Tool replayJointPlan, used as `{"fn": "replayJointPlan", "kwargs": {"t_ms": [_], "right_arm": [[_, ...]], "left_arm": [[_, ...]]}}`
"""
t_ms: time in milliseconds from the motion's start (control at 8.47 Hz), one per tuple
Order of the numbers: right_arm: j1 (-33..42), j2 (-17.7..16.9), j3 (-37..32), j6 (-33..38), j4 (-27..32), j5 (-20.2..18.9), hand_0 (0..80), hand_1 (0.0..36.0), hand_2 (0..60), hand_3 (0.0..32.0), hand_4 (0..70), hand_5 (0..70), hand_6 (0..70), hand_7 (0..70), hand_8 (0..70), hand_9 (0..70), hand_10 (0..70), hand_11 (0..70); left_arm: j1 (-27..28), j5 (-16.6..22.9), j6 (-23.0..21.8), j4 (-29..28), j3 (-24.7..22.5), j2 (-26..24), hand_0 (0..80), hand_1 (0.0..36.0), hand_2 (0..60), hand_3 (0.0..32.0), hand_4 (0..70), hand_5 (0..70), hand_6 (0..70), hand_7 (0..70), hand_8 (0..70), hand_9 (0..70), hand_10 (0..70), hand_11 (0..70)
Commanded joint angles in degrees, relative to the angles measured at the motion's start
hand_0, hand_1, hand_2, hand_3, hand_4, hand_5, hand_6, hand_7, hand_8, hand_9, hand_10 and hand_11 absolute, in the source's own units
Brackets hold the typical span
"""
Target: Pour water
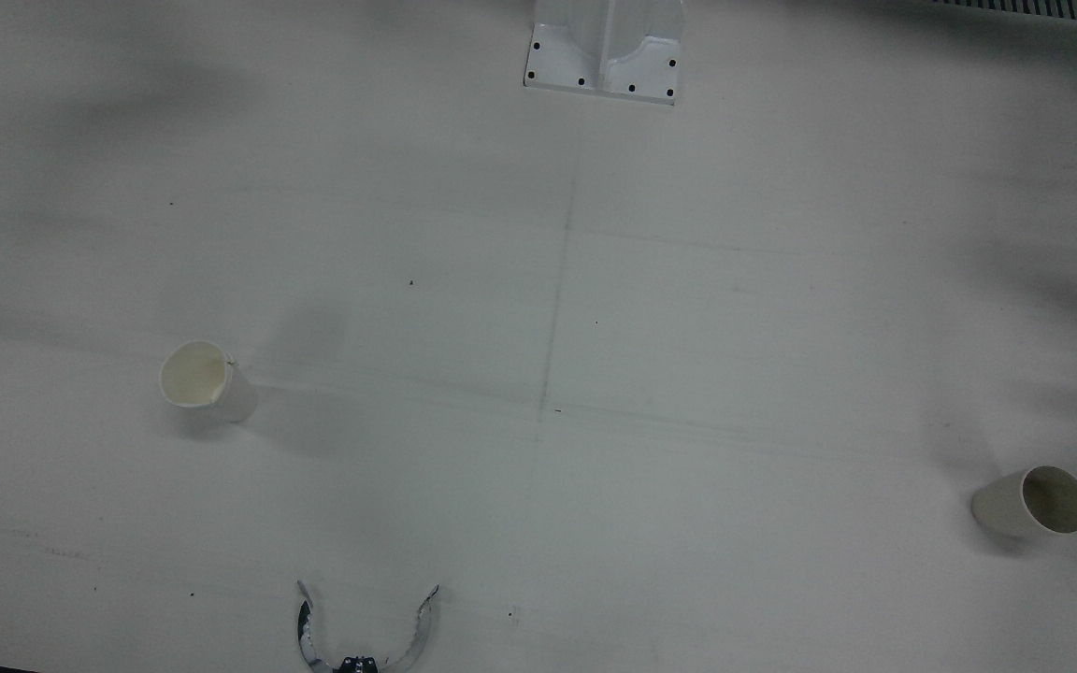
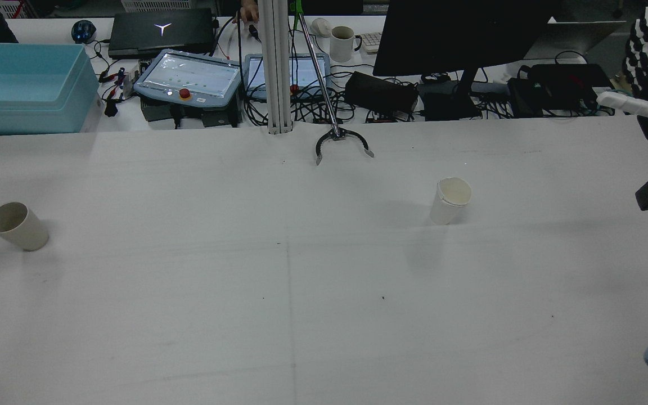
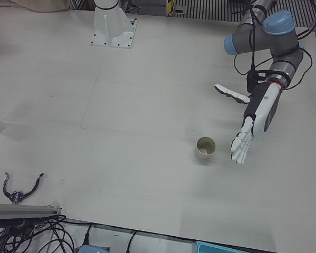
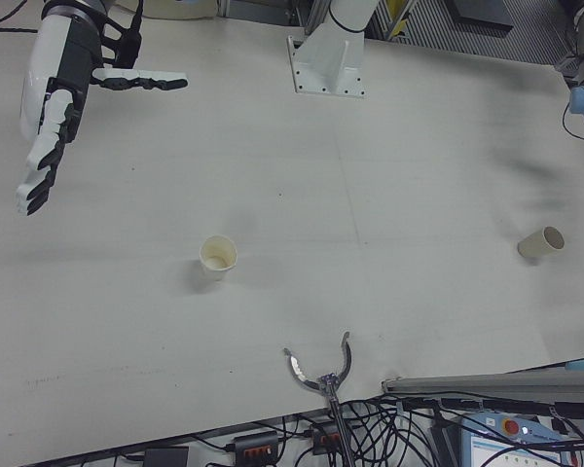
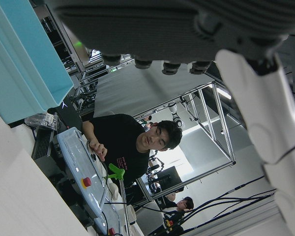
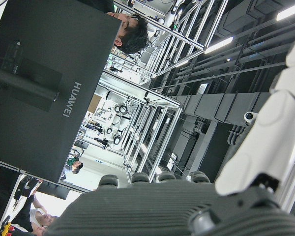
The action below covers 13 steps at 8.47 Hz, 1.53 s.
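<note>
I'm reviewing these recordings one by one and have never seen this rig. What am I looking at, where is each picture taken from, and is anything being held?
Two robot arms stand at a white table, each ending in a many-fingered robot hand. One picture looks almost straight down, one comes from high behind the arms, two from the operators' side, and two from cameras on the hands, which show mostly the room beyond.

Two paper cups stand upright on the table: the cup on the robot's left and the cup on its right. A metal grabber claw lies at the operators' edge.

The left robot hand hangs open beside the left cup, apart from it. The right robot hand hovers open, well away from the right cup. Nothing is held.
</note>
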Motion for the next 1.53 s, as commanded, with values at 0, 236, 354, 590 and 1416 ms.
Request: {"fn": "replayJointPlan", "kwargs": {"t_ms": [0, 236, 354, 590, 1416], "right_arm": [[-0.20, 0.11, -0.35, -0.07, 0.57, -0.09, 43.8, 11.8, 4.0, 7.6, 0.0, 3.6, 0.0, 0.0, 0.0, 0.0, 0.0, 0.0], [-0.46, 0.37, -0.17, -0.16, 0.48, -0.35, 44.1, 11.9, 4.0, 7.2, 0.0, 4.4, 0.0, 0.0, 0.0, 0.0, 0.0, 0.0], [-0.90, 0.46, -0.08, -0.16, 0.48, -0.53, 43.9, 11.7, 3.8, 6.0, 0.0, 5.5, 0.0, 0.0, 0.0, 0.0, 0.0, 0.0], [-1.34, 0.46, 0.01, -0.16, 0.48, -0.53, 44.8, 12.4, 5.9, 4.6, 0.0, 6.6, 0.0, 0.0, 0.0, 0.0, 0.0, 0.0], [-3.80, 0.38, -0.52, -0.34, 0.48, -0.53, 44.7, 11.9, 5.5, 4.6, 0.0, 7.9, 0.0, 0.0, 0.0, 0.0, 0.0, 0.0]], "left_arm": [[0.03, -0.19, 0.33, -4.77, 7.44, -1.16, 45.6, 11.1, 1.8, 6.4, 0.0, 7.4, 0.0, 5.3, 0.0, 0.0, 0.0, 1.2], [0.11, -0.37, 1.12, -8.75, 12.38, -1.51, 44.7, 10.1, 1.3, 7.2, 0.0, 6.1, 0.0, 4.5, 0.0, 0.0, 0.2, 1.5], [0.20, -0.37, 1.21, -10.76, 15.35, -1.77, 45.0, 10.2, 1.4, 7.8, 0.0, 5.7, 0.0, 4.2, 0.0, 0.0, 0.0, 1.4], [0.20, -0.20, 3.83, -16.12, 21.16, -1.60, 45.4, 10.7, 1.4, 7.2, 0.0, 5.6, 0.0, 3.8, 0.0, 0.0, 0.0, 1.4], [6.35, -1.50, 10.44, -20.63, 25.84, -2.64, 45.9, 11.2, 0.4, 6.6, 0.0, 5.3, 0.0, 4.4, 0.0, 0.0, 0.2, 1.6]]}}
